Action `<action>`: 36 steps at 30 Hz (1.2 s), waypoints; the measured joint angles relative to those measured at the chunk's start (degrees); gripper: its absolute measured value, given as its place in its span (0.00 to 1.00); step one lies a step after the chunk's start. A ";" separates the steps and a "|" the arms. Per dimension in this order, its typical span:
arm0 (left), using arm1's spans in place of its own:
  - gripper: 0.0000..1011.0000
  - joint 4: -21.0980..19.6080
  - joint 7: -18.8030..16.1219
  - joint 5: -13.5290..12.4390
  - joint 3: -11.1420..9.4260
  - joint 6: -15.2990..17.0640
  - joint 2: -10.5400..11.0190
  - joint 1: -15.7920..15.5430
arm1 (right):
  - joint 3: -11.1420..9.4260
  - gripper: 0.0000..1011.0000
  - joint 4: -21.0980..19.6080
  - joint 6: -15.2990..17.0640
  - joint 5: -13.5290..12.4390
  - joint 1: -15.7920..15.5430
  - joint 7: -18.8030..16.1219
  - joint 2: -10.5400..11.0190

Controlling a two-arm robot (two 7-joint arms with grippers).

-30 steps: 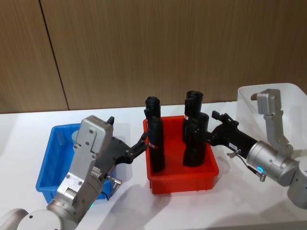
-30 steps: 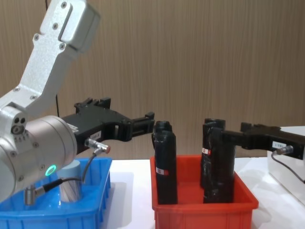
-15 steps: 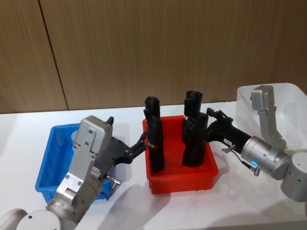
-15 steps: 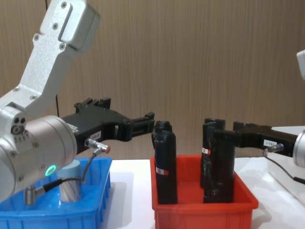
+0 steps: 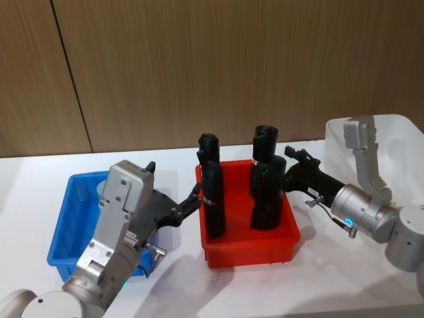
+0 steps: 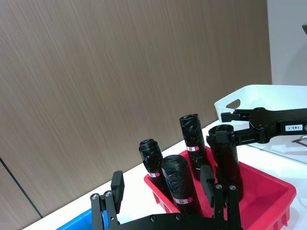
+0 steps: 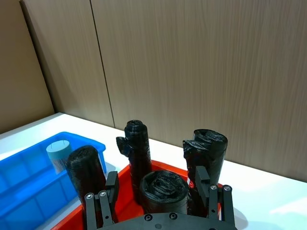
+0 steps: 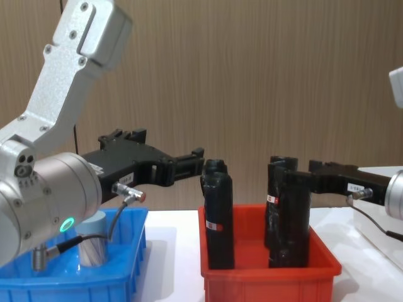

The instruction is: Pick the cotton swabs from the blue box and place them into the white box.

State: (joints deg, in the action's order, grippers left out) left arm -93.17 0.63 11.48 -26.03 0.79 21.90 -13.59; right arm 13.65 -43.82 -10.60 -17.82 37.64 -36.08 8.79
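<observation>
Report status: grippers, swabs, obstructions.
Left gripper open, empty, between blue box and red bin. Right gripper open at black rolls. Cotton swabs in blue box. White box far right.

1 swab tub [image 8: 93,247], 4 black rolls [image 7: 163,190], 3 bins [image 5: 252,242].

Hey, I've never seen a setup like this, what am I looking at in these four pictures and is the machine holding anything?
It is a two-armed robot at a white table. One picture is from its head, one from its chest, and one from each wrist. On the table stand a blue box holding a tub of cotton swabs, a red bin with black rolls, and a white box. The left gripper and the right gripper both hover open by the red bin, holding nothing.
</observation>
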 joint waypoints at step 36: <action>0.99 0.00 0.00 0.00 0.00 0.00 0.00 0.00 | -0.02 0.99 9.61 -2.83 0.52 4.86 -2.80 -0.89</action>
State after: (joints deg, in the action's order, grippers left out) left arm -93.18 0.63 11.48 -26.03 0.80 21.89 -13.59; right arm 13.63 -34.21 -13.43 -17.30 42.50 -38.88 7.90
